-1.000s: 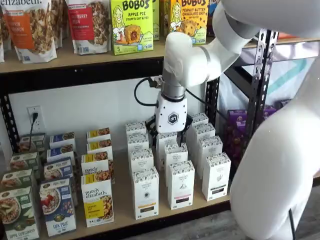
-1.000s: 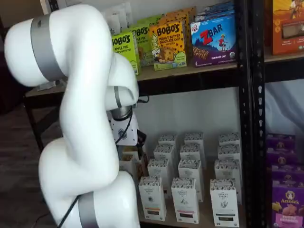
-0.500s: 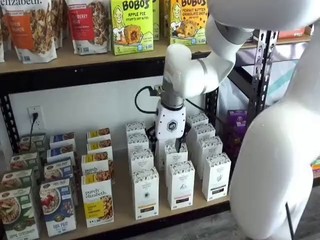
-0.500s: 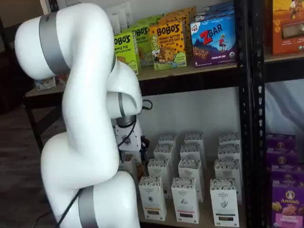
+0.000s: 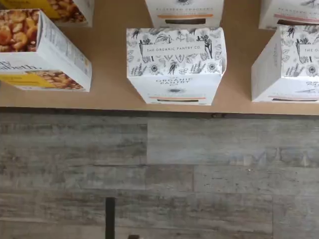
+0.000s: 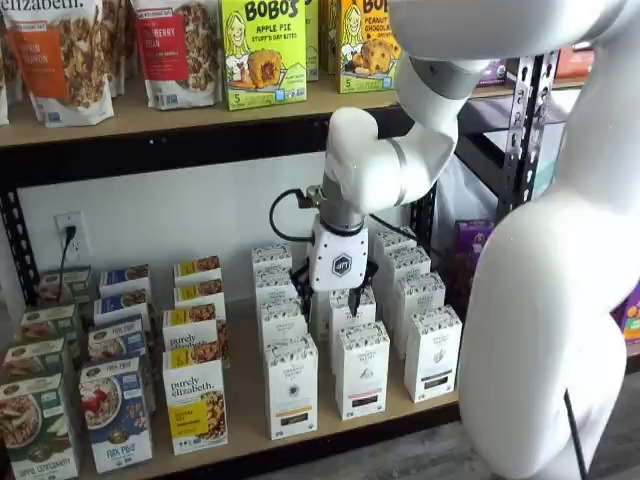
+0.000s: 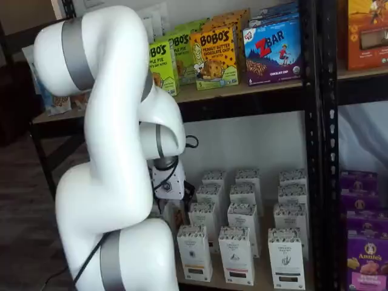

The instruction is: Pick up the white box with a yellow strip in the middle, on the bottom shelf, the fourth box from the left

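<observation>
Here the white box (image 5: 174, 64) stands at the bottom shelf (image 5: 109, 94) front edge, gripper (image 6: 334, 296) spread wide.

A mock grocery shop: Bobo's oat-bite boxes (image 6: 263, 52) and granola bags (image 6: 62, 55) stocked above the bottom shelf (image 6: 245, 400), lined with white cartons (image 6: 361, 368).

Arm blocks much of both shelf views

In a shelf view the white arm (image 7: 109, 182) covers the left rows of the bottom shelf (image 7: 254, 280), and the hand (image 7: 176, 205) shows only in part. In the other, the arm (image 6: 545, 300) hides the shelf's right end. The wrist view cuts off cartons at its edges; small print on the white box (image 5: 174, 64) is unreadable.
</observation>
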You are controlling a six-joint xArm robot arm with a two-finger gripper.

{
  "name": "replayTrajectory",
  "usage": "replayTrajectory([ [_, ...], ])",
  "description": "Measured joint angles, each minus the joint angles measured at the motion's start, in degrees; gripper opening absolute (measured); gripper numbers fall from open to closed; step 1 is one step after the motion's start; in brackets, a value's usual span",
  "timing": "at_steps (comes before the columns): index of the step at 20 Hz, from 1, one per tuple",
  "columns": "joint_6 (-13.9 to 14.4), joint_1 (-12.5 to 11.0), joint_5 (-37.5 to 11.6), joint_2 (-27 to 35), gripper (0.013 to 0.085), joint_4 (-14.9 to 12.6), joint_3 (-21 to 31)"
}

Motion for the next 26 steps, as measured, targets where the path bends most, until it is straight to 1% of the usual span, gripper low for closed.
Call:
replayTrajectory([
  [3,0.2,-0.1,-1.3,2.2,0.0850,-0.5,-0.9],
  [6,1.2,-0.2,-2.9,4.3,0.0850,-1.7,-1.7],
  [8,1.3,-0.2,-3.8,5.9,0.0850,-1.8,-2.3],
  [11,-0.5,0.0,-4.5,7.9,0.0850,0.2,-3.4],
  [13,-0.8,0.1,-4.8,9.2,0.0850,0.6,-4.2],
  [17,-0.3,0.0,-5.9,12.4,0.0850,0.0,-6.0],
  [19,0.9,-0.2,-7.2,13.8,0.0850,-1.5,-6.8],
  [20,2.0,-0.3,-7.7,14.8,0.0850,-2.9,-7.5],
  [26,0.5,-1.3,-7.2,20.2,0.0850,-2.3,-12.4],
])
